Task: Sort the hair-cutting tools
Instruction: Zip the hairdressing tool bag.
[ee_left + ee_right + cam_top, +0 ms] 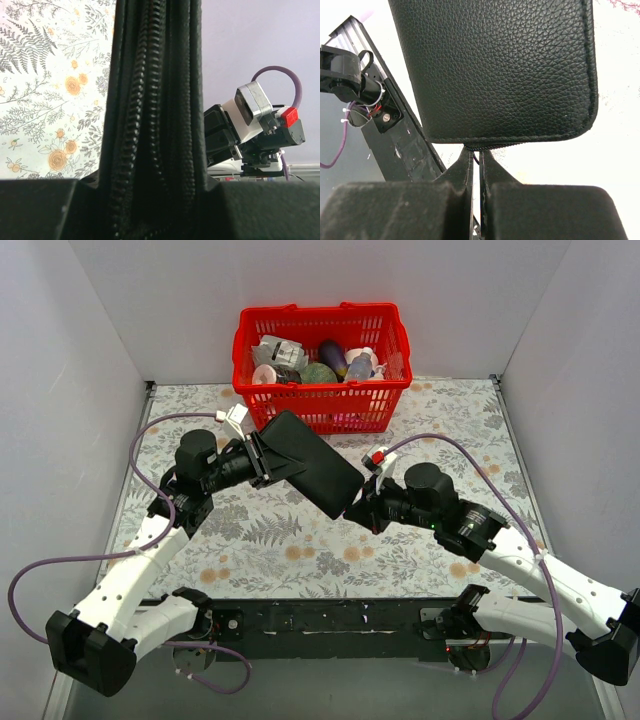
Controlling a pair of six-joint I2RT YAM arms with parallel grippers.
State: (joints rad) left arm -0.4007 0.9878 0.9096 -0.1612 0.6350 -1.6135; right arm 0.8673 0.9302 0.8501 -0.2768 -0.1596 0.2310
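Observation:
No hair-cutting tools show in any view. A flat black zippered case (312,465) hangs above the table between the two arms. My left gripper (262,455) is shut on its upper left end. In the left wrist view the zipper edge of the case (150,100) fills the gap between the jaws of my left gripper (152,186). My right gripper (352,508) sits at the case's lower right corner. In the right wrist view the right gripper (479,156) is pinched on the thin zipper pull (476,159) just below the leather face of the case (495,65).
A red plastic basket (320,312) with bottles and packets stands at the back centre against the wall. A floral cloth (260,540) covers the table. Grey walls close in the left, right and back sides. A black rail (330,618) runs along the near edge.

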